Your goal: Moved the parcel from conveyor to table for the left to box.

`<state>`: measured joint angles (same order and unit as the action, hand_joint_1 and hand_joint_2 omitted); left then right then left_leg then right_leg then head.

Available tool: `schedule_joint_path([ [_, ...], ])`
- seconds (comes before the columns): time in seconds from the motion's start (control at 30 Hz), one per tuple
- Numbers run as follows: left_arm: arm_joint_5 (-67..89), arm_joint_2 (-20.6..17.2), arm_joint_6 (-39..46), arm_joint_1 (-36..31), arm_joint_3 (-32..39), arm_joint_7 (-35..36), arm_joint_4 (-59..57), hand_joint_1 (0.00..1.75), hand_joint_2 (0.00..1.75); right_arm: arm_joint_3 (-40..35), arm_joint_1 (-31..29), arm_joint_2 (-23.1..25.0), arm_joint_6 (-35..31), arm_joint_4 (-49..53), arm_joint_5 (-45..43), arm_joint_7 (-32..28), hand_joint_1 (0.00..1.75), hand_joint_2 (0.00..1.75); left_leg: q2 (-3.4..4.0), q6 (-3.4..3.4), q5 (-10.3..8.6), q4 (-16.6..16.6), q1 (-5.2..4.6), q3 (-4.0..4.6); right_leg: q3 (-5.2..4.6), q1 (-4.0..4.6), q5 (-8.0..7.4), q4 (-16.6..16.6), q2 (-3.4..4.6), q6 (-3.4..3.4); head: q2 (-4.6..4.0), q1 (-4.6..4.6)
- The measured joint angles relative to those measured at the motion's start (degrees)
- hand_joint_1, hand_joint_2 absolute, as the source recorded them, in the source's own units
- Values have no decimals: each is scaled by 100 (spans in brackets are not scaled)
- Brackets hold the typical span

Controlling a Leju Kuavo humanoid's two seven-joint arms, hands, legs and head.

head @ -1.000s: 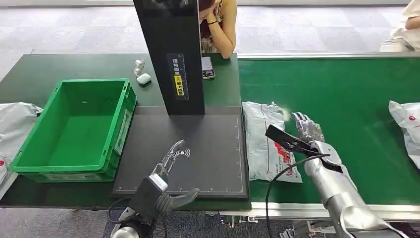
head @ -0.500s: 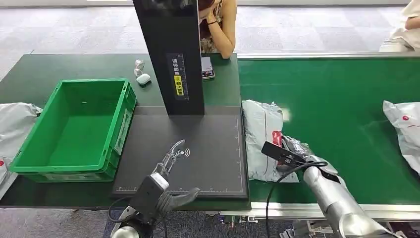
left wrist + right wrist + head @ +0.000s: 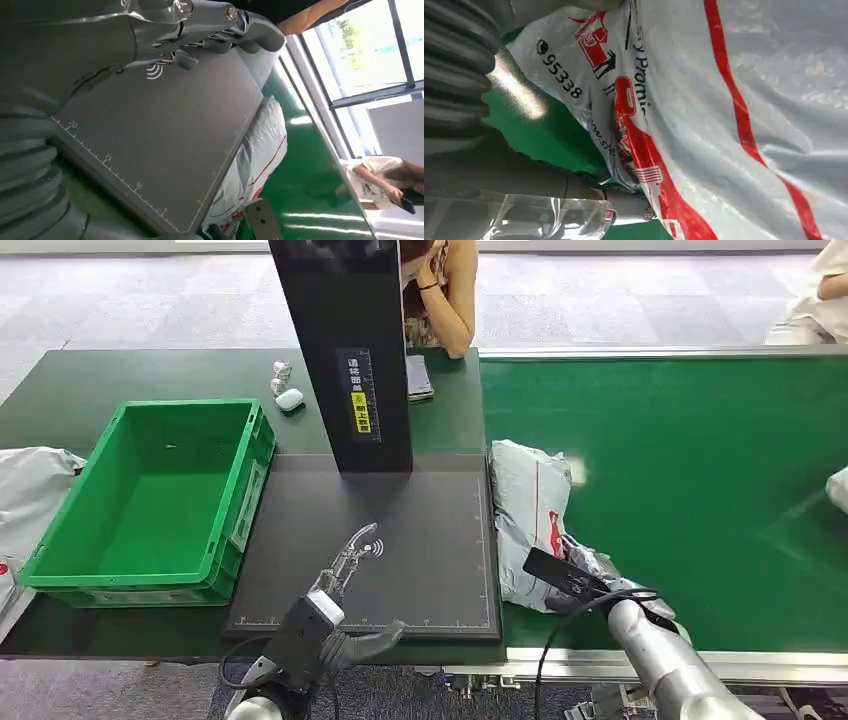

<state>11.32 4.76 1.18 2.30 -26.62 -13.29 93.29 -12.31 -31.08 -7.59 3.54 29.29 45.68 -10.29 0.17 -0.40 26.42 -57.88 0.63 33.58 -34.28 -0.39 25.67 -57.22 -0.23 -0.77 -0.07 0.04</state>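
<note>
Parcel (image 3: pixel 528 515) lies flat on the green conveyor (image 3: pixel 700 460), its edge against the dark tabletop (image 3: pixel 420 540), long axis running away from the robot. It looks a light, limp, slick plastic mailer; pinching the near corner should serve. Right hand (image 3: pixel 590 575) sits on that corner, fingers (image 3: pixel 589 192) apparently gripping the film. Left hand (image 3: pixel 345 570) hovers slack, holding nothing.

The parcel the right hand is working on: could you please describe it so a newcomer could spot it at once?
Find the green conveyor belt; at its left end, beside the dark mat, lies a grey plastic mailer parcel with red printing. The right hand is at its near corner, unlike the other parcel at the far right edge.
</note>
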Motion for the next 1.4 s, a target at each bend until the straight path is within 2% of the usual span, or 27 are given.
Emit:
schedule_joint_path([
  [0.23,-39,-9,94,-119,0,4,-7,0,175,-85,-192,74,-4,-107,9,15,175,175,2,0,0,0,0,-4,6,0,-1,0,1,0,0,2],
  [0.33,-39,-11,138,-115,0,9,-7,0,175,-136,-234,90,-276,-155,66,26,175,175,1,0,0,-1,0,-5,7,0,-1,0,1,0,0,0],
  [0.47,-20,-9,199,-55,0,9,-4,0,175,-186,-158,107,-1176,-164,186,26,175,175,-3,0,0,0,0,0,5,0,0,0,-4,0,0,2],
  [0.6,44,-7,249,31,0,9,4,0,175,-142,26,107,-2682,-40,21,-20,175,175,-8,0,0,0,-1,7,1,-1,1,0,-10,2,0,2],
  [0.7,61,4,260,51,-2,9,4,0,175,57,188,107,-3572,212,-425,-221,175,175,-8,0,0,-1,-2,8,-1,-2,1,1,-9,2,0,2],
  [0.83,61,53,264,36,-4,13,4,0,175,475,386,107,-4136,621,-1341,-718,175,175,-9,0,0,-1,-3,10,-2,-4,1,1,-10,2,0,0],
  [0.93,57,83,304,12,-4,15,4,0,175,945,476,118,-4326,1012,-2304,-1294,175,175,-11,0,0,-1,-3,11,-2,-4,1,1,-11,2,0,0],
  [1.17,50,107,354,13,-4,15,4,0,175,1423,629,190,-4330,1616,-2999,-1804,175,175,-9,0,0,1,-2,10,-4,-3,1,0,-10,1,0,0],
  [1.4,70,107,372,21,-4,-26,4,0,175,1267,1029,516,-4004,2812,-3077,-1956,175,175,-8,0,0,8,0,10,-7,0,3,-1,-8,0,0,0],
])
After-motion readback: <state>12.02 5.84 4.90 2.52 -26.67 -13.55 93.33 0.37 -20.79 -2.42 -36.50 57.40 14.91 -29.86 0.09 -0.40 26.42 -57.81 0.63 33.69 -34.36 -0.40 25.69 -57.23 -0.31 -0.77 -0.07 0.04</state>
